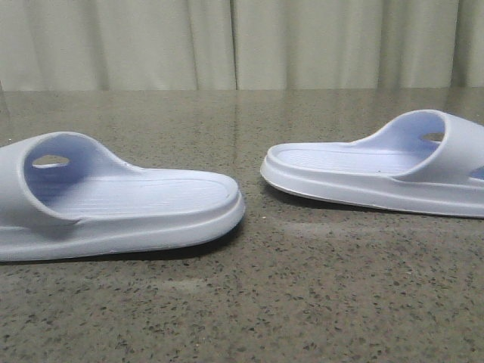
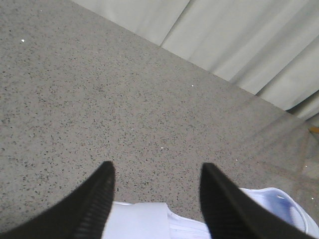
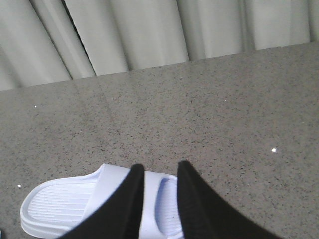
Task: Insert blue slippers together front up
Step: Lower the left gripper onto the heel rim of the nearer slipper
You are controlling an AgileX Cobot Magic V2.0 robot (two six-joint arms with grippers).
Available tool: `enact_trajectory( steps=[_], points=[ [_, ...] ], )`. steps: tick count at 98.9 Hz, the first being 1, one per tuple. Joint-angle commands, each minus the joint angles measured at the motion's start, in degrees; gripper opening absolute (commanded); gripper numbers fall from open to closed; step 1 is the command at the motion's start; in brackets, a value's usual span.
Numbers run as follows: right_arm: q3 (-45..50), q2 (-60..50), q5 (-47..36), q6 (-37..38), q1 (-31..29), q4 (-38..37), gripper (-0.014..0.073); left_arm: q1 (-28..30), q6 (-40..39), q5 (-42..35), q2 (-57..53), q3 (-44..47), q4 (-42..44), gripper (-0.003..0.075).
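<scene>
Speckled grey stone tabletop [image 1: 249, 302] fills the lower 2 thirds of the front view, with pale pleated curtains [image 1: 242, 41] across the top of the frame.

I note 2 blue slippers lying flat on their soles, well apart. The left slipper [image 1: 144, 208] sits at the left edge of the front frame, its strap toward the left border and its open heel end pointing toward frame centre. The right slipper [image 1: 355, 170] sits at the right, slightly higher in the frame, its strap running off the right border and its heel end also facing centre. Both show ribbed footbeds, and each strap has a small oval cut-out.

Neither arm appears in the front view.

In the left wrist view, the left gripper [image 2: 157, 172] hangs above the tabletop with its 2 black fingers [image 2: 94, 204] spread wide; a pale strap shows between them at the bottom edge. I see no contact.

In the right wrist view, the right gripper [image 3: 159, 169] has its fingers [image 3: 192, 199] drawn close with a narrow gap, positioned over the strap of a slipper at lower left of that frame. I cannot tell whether they touch or grip the strap.
</scene>
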Motion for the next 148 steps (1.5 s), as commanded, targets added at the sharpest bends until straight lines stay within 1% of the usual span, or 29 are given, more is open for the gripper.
enact_trajectory(
  steps=[1,2,4,9,18,39,49,56,65,87,128,148],
  points=[
    [-2.0,1.2,-5.7,-0.5,-0.5,1.0,0.0302,0.0,-0.4,-2.7,0.4,-2.1,-2.2,0.0517],
    [-2.0,1.2,-5.9,-0.5,-0.5,1.0,0.0325,0.0,-0.4,-2.7,0.4,-2.1,-2.2,0.0524],
    [-2.0,1.2,-6.2,-0.5,-0.5,1.0,0.0338,0.0,-0.4,-2.7,0.4,-2.1,-2.2,0.0545],
    [-2.0,1.2,-6.6,-0.5,-0.5,1.0,0.0367,0.0,-0.4,-2.7,0.4,-2.1,-2.2,0.0551],
    [-2.0,1.2,-7.3,-0.5,-0.5,1.0,0.0368,0.0,-0.7,-2.7,0.4,-2.0,-2.2,0.0550],
    [-2.0,1.2,-7.6,-0.5,-0.5,1.0,0.0368,0.0,-12.7,-2.9,0.4,-0.1,-1.6,0.0550],
    [-2.0,1.2,-7.6,-0.5,-0.5,1.0,0.0368,0.0,-14.9,-3.4,0.4,1.6,-1.2,0.0550],
    [-2.0,1.2,-7.6,-0.5,-0.5,1.0,0.0368,0.0,-16.1,-4.1,0.4,2.8,0.1,0.0550],
    [-2.0,1.2,-7.6,-0.5,-0.5,1.0,0.0368,0.5,-19.6,-4.4,0.4,4.1,3.9,0.0550],
    [-2.0,1.2,-7.6,-0.5,-0.5,1.0,0.0368,3.2,-19.9,-3.3,0.4,6.8,4.4,0.0550],
    [-2.0,1.2,-7.6,-0.5,-0.5,1.0,0.0368,3.3,-21.4,-2.7,0.4,12.3,3.2,0.0550],
    [-2.0,1.2,-7.6,-0.5,-0.5,1.0,0.0368,3.3,-21.4,-2.3,0.4,12.9,2.3,0.0550]
  ],
)
